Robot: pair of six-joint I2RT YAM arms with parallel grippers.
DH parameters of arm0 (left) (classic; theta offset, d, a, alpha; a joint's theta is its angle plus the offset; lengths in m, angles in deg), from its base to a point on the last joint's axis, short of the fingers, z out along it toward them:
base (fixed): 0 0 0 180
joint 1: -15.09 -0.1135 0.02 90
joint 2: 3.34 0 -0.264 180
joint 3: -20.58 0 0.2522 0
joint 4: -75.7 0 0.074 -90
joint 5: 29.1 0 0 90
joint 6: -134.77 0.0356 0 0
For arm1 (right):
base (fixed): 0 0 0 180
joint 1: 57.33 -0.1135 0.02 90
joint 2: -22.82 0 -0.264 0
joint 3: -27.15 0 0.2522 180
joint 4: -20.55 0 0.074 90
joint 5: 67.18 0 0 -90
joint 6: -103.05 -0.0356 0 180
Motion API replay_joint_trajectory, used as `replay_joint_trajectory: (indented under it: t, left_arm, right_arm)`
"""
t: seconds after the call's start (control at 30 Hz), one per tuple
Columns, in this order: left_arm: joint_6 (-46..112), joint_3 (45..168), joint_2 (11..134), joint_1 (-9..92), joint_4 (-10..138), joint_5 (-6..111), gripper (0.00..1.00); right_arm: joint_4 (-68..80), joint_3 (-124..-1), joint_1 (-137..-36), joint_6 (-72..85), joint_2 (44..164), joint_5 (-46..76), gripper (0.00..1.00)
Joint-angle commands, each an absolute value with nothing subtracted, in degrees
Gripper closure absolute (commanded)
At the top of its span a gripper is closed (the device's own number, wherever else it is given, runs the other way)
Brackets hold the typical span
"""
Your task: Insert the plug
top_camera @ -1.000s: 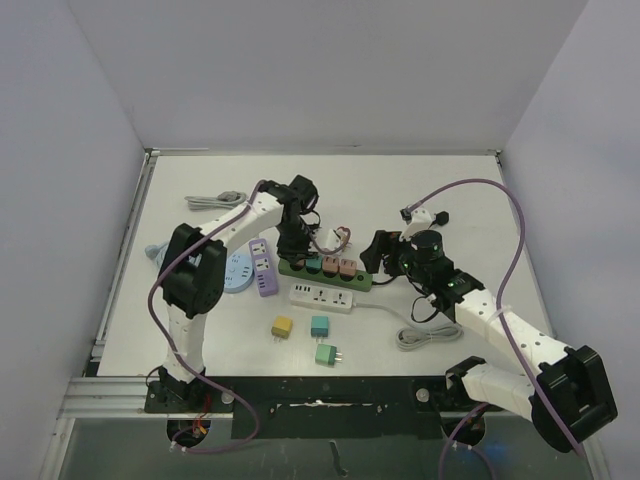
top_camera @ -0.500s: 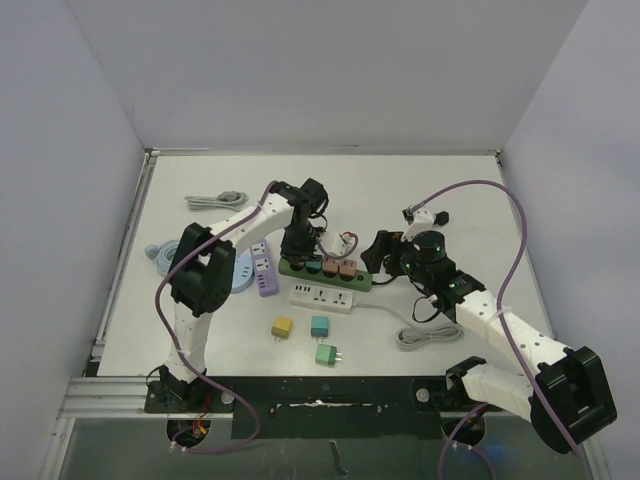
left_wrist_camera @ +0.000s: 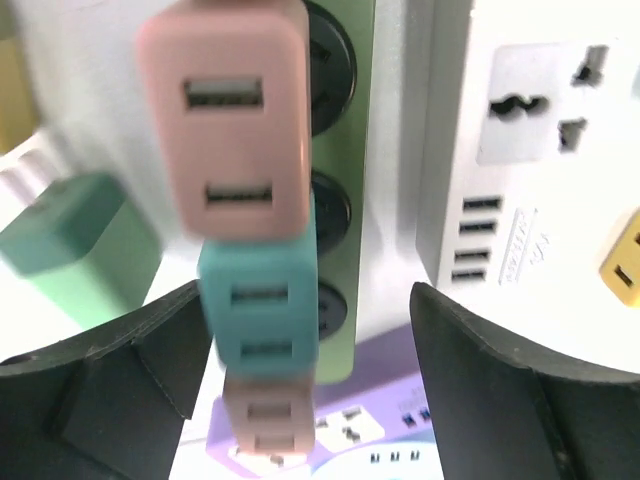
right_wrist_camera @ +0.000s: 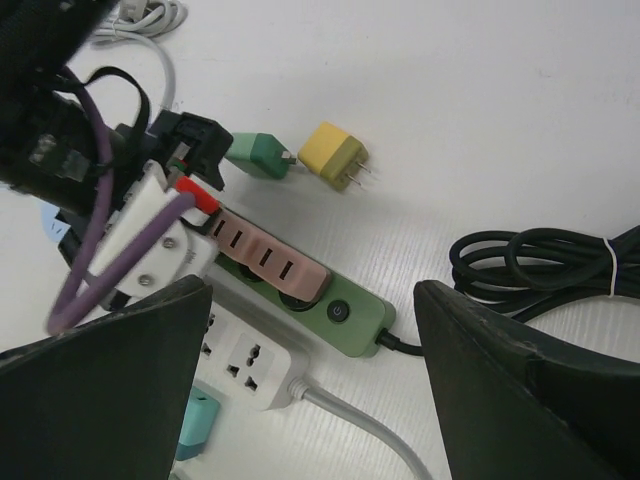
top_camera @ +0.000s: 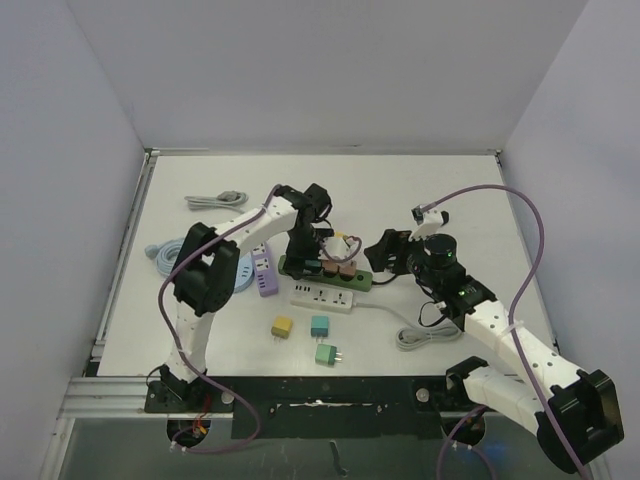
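the green power strip lies near the middle of the table. the white power strip lies just beside its near edge, and the purple power strip just beside its left end. four plugs stand in a row on the green power strip: a pink plug, a teal plug touching it, and two more pink plugs. the left gripper hangs directly over this row with its jaws spread wide, one finger on each side of the teal plug. one finger is well clear of the plug; contact on the other side cannot be determined. the right gripper is over the switch end of the strip, jaws spread wide, holding nothing. a yellow plug and a green plug lie loose on the table, nearer the arm bases.
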State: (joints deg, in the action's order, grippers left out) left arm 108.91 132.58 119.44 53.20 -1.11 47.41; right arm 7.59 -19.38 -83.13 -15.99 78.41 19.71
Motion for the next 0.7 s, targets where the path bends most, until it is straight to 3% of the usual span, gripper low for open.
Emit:
replay_joint_trajectory:
  t: [0.0,0.2,0.3,0.47,0.57,0.67]
  left_arm:
    - [109.46,132.45,108.64,51.61,-0.45,45.16,0.23]
    - [106.1,127.68,97.9,46.49,7.89,39.61,0.23]
    - [91.07,121.29,90.84,45.68,23.89,43.69,0.23]
    - [59.75,108.36,77.67,45.69,51.29,62.68,0.23]
    - [42.37,105.43,71.56,44.16,53.29,69.39,0.22]
    - [32.13,102.07,66.35,39.6,49.92,60.82,0.17]
  right_arm:
    - [9.77,-19.12,-82.75,-16.73,77.13,19.06,0.16]
    - [6.85,-20.38,-82.65,-17.46,76.42,20.14,0.15]
    - [3.1,-22.01,-82.54,-18.42,76.85,20.51,0.16]
    - [-2.65,-24.31,-82.58,-18.31,78.9,18.61,0.17]
    - [-3.05,-24.07,-83.53,-18.96,79.02,13.9,0.19]
    - [-4.97,-24.51,-90.82,-19.46,79.64,18.3,0.19]
